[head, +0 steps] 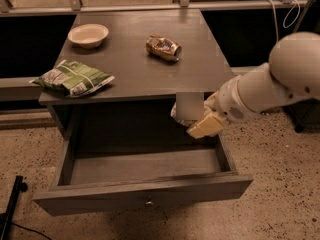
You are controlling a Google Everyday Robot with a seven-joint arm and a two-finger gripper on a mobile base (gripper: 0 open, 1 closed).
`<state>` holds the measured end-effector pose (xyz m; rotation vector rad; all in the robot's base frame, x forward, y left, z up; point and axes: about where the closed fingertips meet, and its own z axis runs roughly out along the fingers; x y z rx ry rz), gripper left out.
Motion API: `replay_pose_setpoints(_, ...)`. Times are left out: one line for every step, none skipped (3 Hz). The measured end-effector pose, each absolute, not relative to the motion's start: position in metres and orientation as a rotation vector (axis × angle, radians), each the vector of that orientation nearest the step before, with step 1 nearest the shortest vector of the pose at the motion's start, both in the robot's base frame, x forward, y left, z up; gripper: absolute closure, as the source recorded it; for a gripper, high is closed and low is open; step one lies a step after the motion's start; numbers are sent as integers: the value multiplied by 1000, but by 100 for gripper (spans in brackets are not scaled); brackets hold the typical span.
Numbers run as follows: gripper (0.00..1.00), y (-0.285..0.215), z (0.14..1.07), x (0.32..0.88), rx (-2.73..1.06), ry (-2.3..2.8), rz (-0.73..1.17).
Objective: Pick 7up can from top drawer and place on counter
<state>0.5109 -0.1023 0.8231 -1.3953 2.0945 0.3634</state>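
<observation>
Gripper fingers (206,126) clasping 7up can (189,109) at counter (130,69) edge, bowl (88,35), bag (72,77) atop

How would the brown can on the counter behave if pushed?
The brown can lies on its side, so it would probably roll. It looks dented, so perhaps empty and light. The gripper holds the 7up can above the top drawer.

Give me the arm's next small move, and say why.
Probably raise the tool straight up. It grips the 7up can above the open top drawer, right at the counter's front edge, so moving inward now would likely knock the can against that edge. Higher up, there is bare counter in front of the brownish can for setting it down.
</observation>
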Motion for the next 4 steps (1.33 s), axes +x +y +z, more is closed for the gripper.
replay_pose_setpoints(84,-114,858,543,-1476,2162,271)
replay_pose_setpoints(85,-119,872,587,-1504,2284,198)
replay_pose_setpoints(80,-87,870,636,-1621,2361,77)
replay_pose_setpoints(80,-70,858,656,-1678,2359,36)
